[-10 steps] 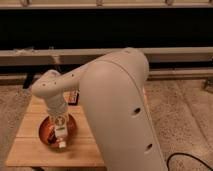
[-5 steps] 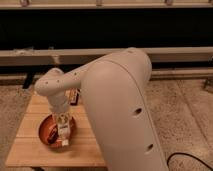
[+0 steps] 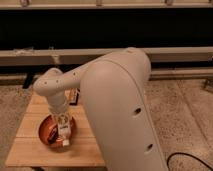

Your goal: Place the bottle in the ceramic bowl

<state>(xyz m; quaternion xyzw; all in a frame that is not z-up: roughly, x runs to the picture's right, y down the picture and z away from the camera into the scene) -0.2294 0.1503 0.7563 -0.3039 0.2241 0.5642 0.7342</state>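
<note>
The ceramic bowl (image 3: 45, 129) is a shallow orange-red dish on the left part of a wooden table (image 3: 30, 150). The bottle (image 3: 64, 131) is slim and whitish with a pale label. It lies tilted in the bowl's right side, its lower end near the rim. My gripper (image 3: 62, 120) hangs from the white arm directly above the bowl, over the bottle's upper part. A dark red elongated item (image 3: 51, 135) lies inside the bowl, left of the bottle.
My large white arm (image 3: 120, 110) covers the table's right side. A dark packaged object (image 3: 75, 96) stands at the table's back edge. Speckled floor surrounds the table, a black cable (image 3: 190, 161) lies at lower right, and a dark wall with a ledge runs behind.
The arm and gripper have shifted slightly over the bowl. The bottle stays in the bowl's right side.
</note>
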